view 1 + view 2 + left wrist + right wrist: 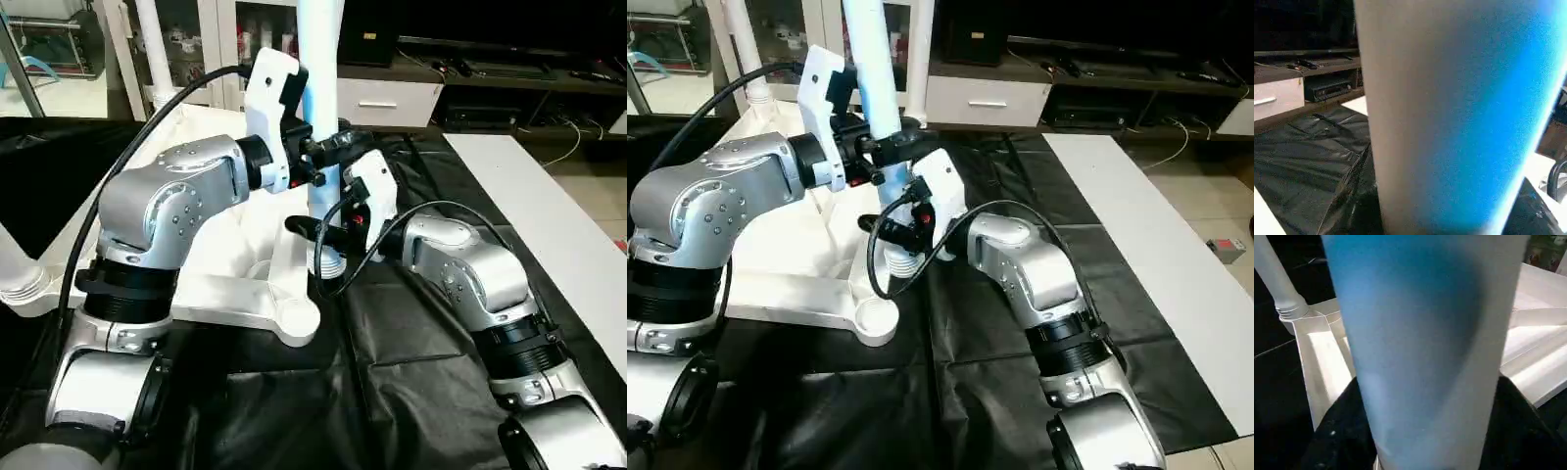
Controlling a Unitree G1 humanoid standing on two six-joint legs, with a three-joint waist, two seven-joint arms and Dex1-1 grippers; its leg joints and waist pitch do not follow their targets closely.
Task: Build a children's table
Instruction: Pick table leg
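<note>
Upright, white leg (872, 78) clamped between left gripper (884, 147) above, right gripper (884, 227) below.

This looks like a home living room. A long, low dark media bench (509, 78) runs along the far wall with black electronic boxes (480, 116) on its shelf, remotes and loose cables (563, 147) on and around it, and a white drawer unit (387, 101) beside it. Glass-fronted cabinet doors (220, 39) stand behind, and a black sheet (411, 372) is spread over the floor next to a pale strip of mat (549, 225).
</note>
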